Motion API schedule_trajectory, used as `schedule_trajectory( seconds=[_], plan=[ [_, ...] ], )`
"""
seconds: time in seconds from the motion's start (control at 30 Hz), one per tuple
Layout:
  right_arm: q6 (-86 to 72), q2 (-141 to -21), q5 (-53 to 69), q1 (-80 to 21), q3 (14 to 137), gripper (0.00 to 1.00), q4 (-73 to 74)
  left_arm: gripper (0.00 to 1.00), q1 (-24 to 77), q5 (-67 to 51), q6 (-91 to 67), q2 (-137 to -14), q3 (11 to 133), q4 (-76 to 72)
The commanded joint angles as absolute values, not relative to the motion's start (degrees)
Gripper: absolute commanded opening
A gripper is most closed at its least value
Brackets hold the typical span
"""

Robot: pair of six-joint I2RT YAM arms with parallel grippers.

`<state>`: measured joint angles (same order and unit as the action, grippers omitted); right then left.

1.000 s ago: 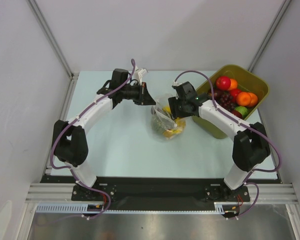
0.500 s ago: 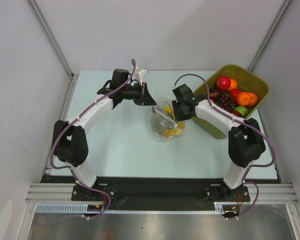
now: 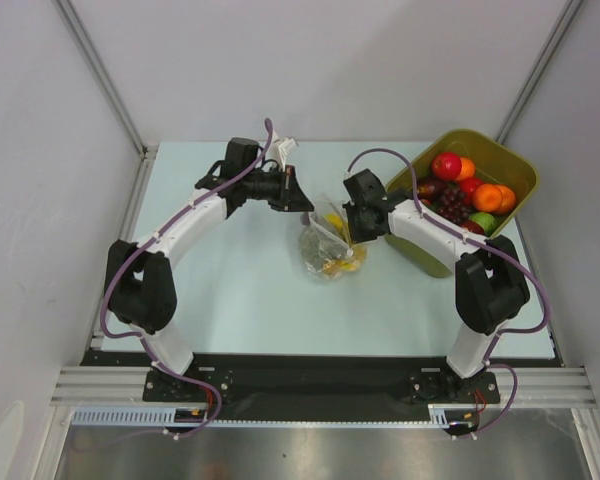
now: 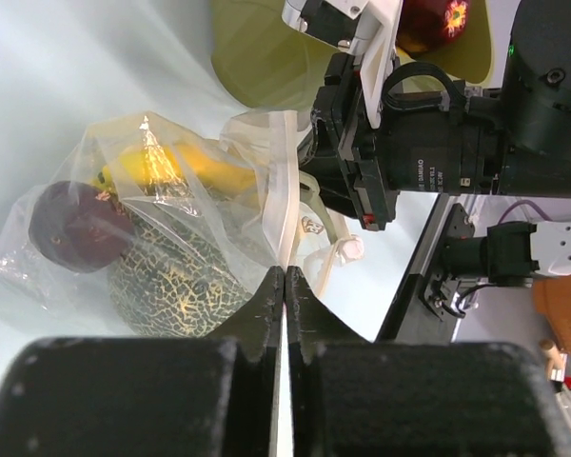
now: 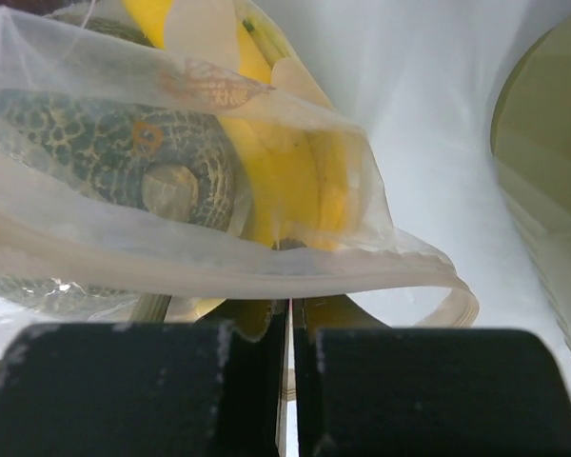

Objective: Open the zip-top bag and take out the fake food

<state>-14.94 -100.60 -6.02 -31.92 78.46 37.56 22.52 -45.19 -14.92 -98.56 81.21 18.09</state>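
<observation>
Zip-top bag (image 3: 328, 250) lies on the pale surface (image 3: 230, 290), roughly midway between the 2 arms and just left of the olive-green tub (image 3: 427, 252). The mouth end is raised toward the tools; the loaded end rests on the surface.

Contents, all inside the plastic:
- netted grey-green melon (image 4: 167, 286), the largest piece
- yellow banana (image 4: 190, 171), lying beside it
- dark purple round piece (image 4: 71, 228), at the far corner

Left tool (image 3: 303, 204): fingers together, clamped on 1 lip of the white zip strip (image 4: 284, 190), which runs straight into the pinch in the left wrist view.

Right tool (image 3: 347, 230): fingers pressed together on the opposite lip; in its wrist view the strip curves across just above the fingertips. I cannot tell how deep its bite goes.

Step in hand, as I judge it: opening. The lips look partly parted, but the mouth is not yet wide enough to pass the melon. None of the 3 pieces is out.

Next move likely calls for:
- drawing the 2 tools apart along opposite lines, both pinches held firm
- watching that the light bag does not lift or slide instead of unzipping
- afterwards, freeing 1 tool to reach in, or tipping the bag, while the other holds a lip

Tub holds other loose fruit (image 3: 470, 190), apart from the bag.
</observation>
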Motion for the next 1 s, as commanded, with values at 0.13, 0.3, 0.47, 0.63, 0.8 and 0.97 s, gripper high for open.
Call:
schedule_trajectory(
  seconds=[0.13, 0.3, 0.47, 0.63, 0.8, 0.97],
  plan=[
    [-16.2, -100.1, -6.2, -32.1, 78.4, 0.0, 36.5, 0.48, 23.3, -41.8, -13.8, -96.6, 79.6, 16.6],
    [-18.0, -100.1, -6.0, -32.2, 77.0, 0.0, 35.1, 0.68, 22.7, -35.9, -14.9, -94.7, 75.9, 17.8],
    [-19.2, -99.8, -5.9, -32.1, 75.6, 0.0, 34.6, 0.75, 22.7, -37.4, -16.2, -96.7, 72.0, 16.8],
    [-21.2, -99.5, -5.6, -31.9, 74.1, 0.0, 33.8, 0.76, 23.0, -39.5, -16.3, -100.3, 72.2, 18.4],
    [-22.9, -99.8, -5.2, -31.5, 73.8, 0.04, 33.1, 0.77, 23.8, -41.6, -15.1, -102.1, 71.5, 20.4],
    [-25.3, -100.2, -4.4, -30.9, 73.7, 0.06, 32.6, 0.77, 25.1, -42.3, -14.3, -102.0, 67.7, 21.2]
  ],
)
